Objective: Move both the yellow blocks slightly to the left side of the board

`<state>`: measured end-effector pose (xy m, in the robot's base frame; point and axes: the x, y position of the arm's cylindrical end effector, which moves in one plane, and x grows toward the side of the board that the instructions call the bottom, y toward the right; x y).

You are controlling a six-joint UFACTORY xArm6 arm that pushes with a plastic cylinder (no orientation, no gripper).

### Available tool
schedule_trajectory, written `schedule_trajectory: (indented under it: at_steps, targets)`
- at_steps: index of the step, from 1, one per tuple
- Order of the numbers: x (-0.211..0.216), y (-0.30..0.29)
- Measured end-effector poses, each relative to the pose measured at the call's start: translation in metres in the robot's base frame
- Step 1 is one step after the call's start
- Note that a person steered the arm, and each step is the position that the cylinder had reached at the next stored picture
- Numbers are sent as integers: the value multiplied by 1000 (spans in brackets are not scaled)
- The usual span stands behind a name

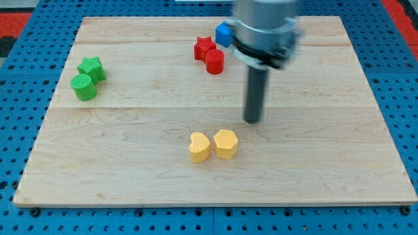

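Wooden table on blue pegboard. End effector is bare rod, grasps nothing; my tip rests on table. 2 yellow blocks sit below tip, toward view's left: yellow hexagonal block nearest, just down-left of tip; yellow heart-shaped block just off its left side. Red star block and red cylinder block up-left of tip, touching each other. Blue block above tip, partly hidden by arm. Green star block and green cylinder block far left of tip, touching.
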<state>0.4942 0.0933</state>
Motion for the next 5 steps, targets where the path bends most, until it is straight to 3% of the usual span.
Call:
schedule_trajectory:
  at_steps: [3, 4, 5]
  targets:
    - [26, 8]
    - [32, -10]
    - [32, -71]
